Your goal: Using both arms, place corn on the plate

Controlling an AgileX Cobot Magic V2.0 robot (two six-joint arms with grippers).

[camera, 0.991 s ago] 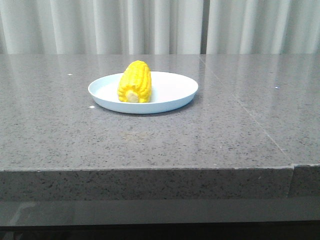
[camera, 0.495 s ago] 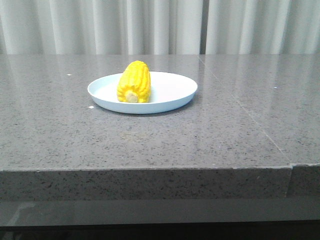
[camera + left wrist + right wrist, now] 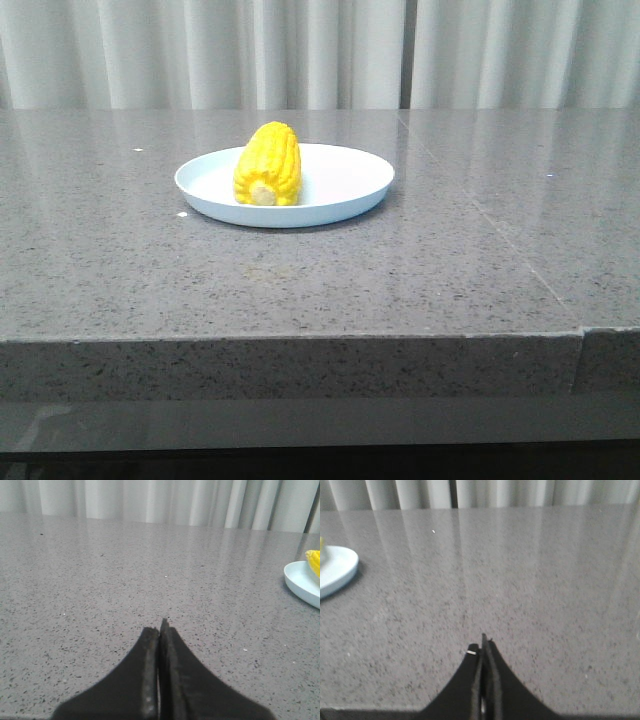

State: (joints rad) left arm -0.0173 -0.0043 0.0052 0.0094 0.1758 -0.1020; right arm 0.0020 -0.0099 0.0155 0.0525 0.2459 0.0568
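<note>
The yellow corn (image 3: 268, 164) lies on the pale blue plate (image 3: 350, 178), on its left half, stub end toward the camera. Neither arm shows in the front view. In the left wrist view my left gripper (image 3: 159, 630) is shut and empty, well above the bare table, with the plate's rim (image 3: 301, 582) and a bit of the corn (image 3: 314, 561) far off at the frame edge. In the right wrist view my right gripper (image 3: 482, 647) is shut and empty near the table's front edge, with the plate's rim (image 3: 339, 572) far off to the side.
The grey speckled stone table (image 3: 300, 280) has a seam running along its right part (image 3: 520, 250) and a front edge close to the camera. White curtains (image 3: 320, 50) hang behind the table.
</note>
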